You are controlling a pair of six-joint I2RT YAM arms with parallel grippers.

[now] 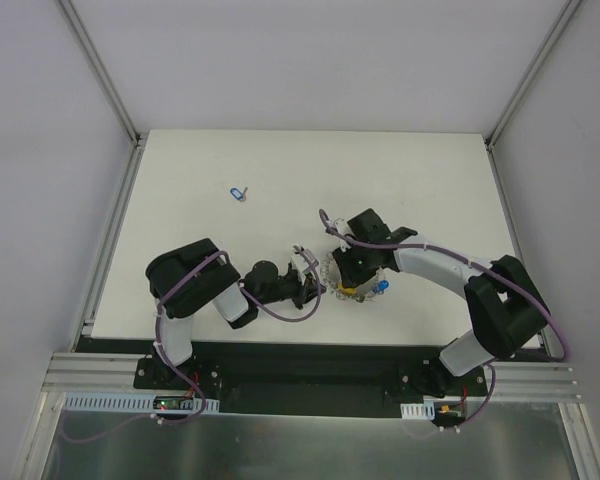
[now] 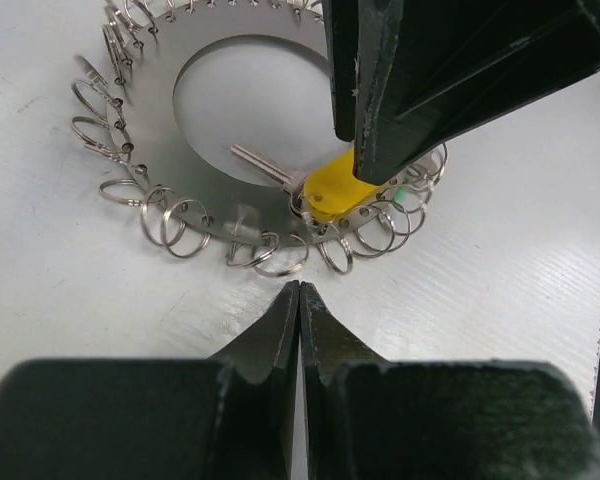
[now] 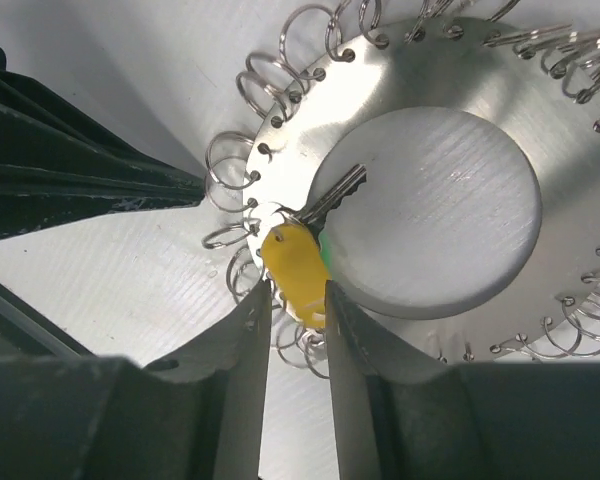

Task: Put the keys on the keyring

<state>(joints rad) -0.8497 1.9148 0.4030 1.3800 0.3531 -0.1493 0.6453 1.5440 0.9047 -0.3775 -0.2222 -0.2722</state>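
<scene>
The keyring [image 1: 332, 272] is a flat grey metal disc with a round hole and many small wire loops along its rim; it shows in the left wrist view [image 2: 160, 130] and the right wrist view [image 3: 310, 130]. My right gripper [image 3: 298, 293] is opening around the yellow head of a key [image 3: 295, 262], whose blade lies over the hole by the rim loops. A green glint shows on the disc near it. My left gripper [image 2: 299, 286] is shut and empty, its tips just short of the rim loops. A blue key [image 1: 238, 192] lies apart at the far left.
Another blue key head [image 1: 381, 287] sits at the ring's right edge. The white table [image 1: 430, 180] has grey walls on both sides and a metal rail along its near edge. Both grippers [image 1: 325, 280] crowd the ring near the table's front middle.
</scene>
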